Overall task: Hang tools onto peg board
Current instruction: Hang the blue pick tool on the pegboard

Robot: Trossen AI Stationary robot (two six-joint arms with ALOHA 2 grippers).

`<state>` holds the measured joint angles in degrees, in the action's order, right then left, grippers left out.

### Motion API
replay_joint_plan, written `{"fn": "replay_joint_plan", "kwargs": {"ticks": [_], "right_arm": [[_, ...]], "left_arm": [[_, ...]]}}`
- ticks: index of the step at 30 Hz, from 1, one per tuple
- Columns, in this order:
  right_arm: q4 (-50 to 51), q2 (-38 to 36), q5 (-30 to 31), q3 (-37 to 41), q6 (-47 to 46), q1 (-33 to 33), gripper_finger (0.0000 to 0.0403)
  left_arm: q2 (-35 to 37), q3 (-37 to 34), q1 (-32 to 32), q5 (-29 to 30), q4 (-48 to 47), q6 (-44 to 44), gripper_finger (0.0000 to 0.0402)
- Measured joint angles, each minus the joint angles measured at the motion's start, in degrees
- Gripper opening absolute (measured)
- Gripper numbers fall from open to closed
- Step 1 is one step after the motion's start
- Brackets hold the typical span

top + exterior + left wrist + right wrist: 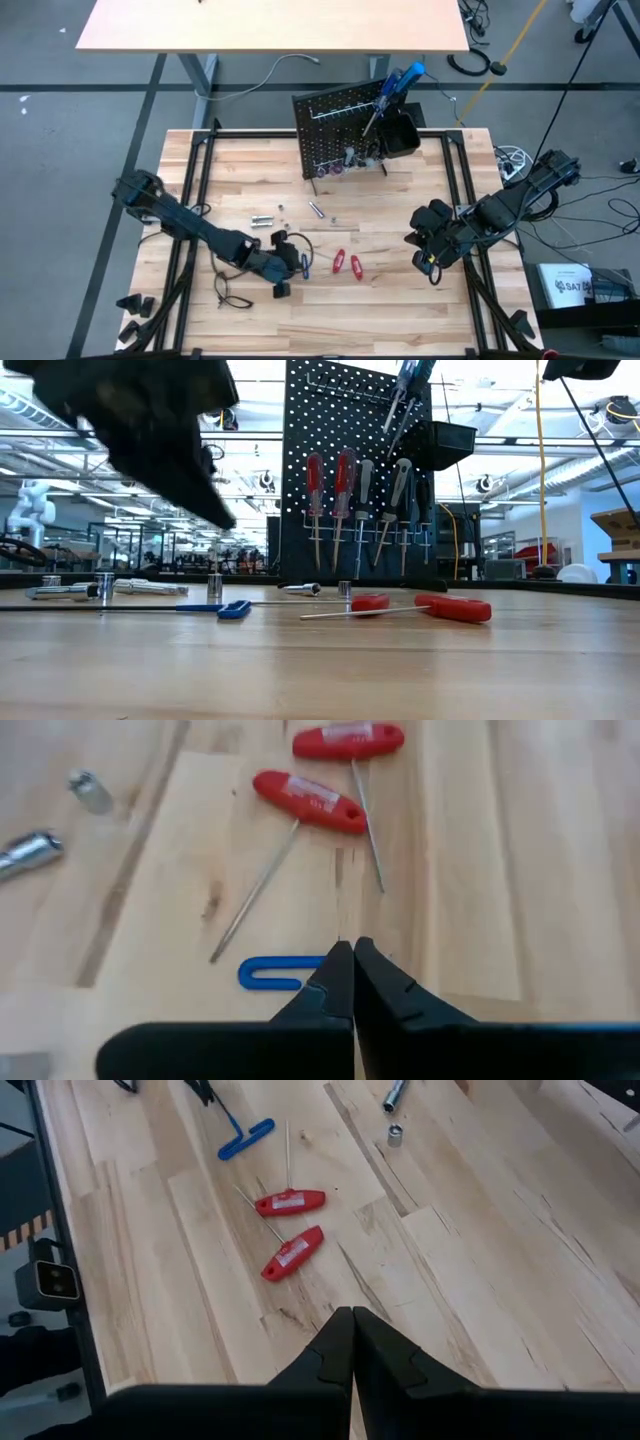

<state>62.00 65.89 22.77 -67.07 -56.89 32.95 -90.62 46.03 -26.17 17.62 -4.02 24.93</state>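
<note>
On the table, near the front: blue key just before the left gripper, fingers shut on nothing. Two red screwdrivers beside. Light, stiff, probably slippery on thin shaft; better taken by the handle. Right gripper shut, waiting apart.

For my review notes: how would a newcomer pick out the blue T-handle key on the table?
Start at the black peg board standing at the table's far edge, then come toward the near side to the two red-handled screwdrivers. The blue T-handle key lies flat just left of them, by the left hand: the only blue tool on the tabletop.
</note>
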Motion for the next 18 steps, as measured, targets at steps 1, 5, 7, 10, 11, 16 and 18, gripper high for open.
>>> {"fn": "replay_joint_plan", "kwargs": {"ticks": [1,5,7,10,11,16,18], "right_arm": [[-0.35,0.00,0.17,0.00,0.36,-0.02,0.0000],[-1.96,-0.02,1.37,0.00,0.72,-0.10,0.0000],[-2.96,0.00,1.38,0.00,1.75,-0.44,0.0000],[-4.76,0.00,1.69,0.00,3.54,-1.34,0.0000],[-4.88,0.00,2.04,0.00,3.92,-1.59,0.0000],[-5.07,0.00,3.16,0.00,3.76,-2.27,0.0000],[-5.14,0.00,3.14,0.00,3.70,-2.25,0.0000]], "left_arm": [[1.28,-0.13,0.01,0.13,-0.50,0.00,0.0000],[6.84,-0.16,0.72,0.64,-0.16,-0.64,0.0000],[8.85,-0.05,1.16,0.94,-0.85,-2.00,0.0000],[8.85,-0.16,1.81,0.25,-4.98,-1.63,0.0001],[8.37,-0.26,1.84,0.19,-5.55,-1.27,0.0004],[4.16,-0.53,1.68,-3.44,-5.21,0.13,0.0038],[2.51,-0.53,1.66,-4.34,-5.86,0.23,0.0058]]}}
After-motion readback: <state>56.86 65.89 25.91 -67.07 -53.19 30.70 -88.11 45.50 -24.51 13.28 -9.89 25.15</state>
